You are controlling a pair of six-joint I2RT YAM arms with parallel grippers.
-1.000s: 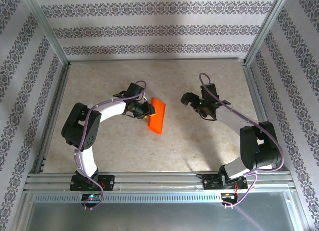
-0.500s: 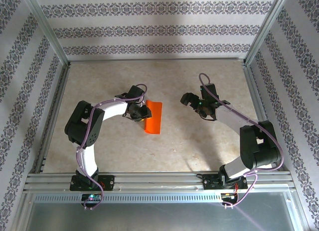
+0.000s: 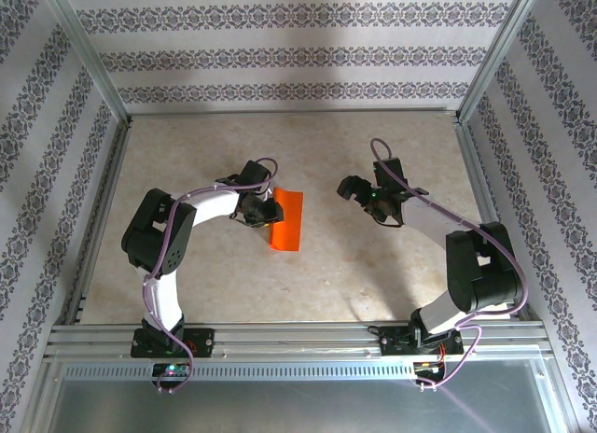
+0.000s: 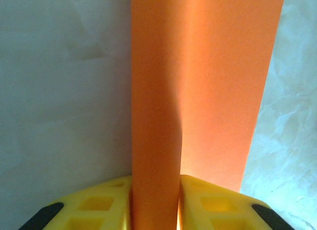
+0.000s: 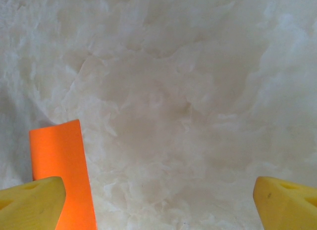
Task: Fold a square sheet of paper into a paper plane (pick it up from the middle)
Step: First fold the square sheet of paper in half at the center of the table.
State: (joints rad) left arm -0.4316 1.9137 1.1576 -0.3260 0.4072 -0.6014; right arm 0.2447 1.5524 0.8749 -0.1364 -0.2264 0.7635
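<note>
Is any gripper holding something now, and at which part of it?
The left gripper pinches the orange paper at a folded side edge; the right gripper is open and holds nothing.

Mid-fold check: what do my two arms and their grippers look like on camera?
The left arm and right arm have white links between bulky black joint housings, each trailing a thin purple cable. The left gripper and right gripper have blocky yellow fingers; the left's are ribbed with hollow cells and black outer pieces.
</note>
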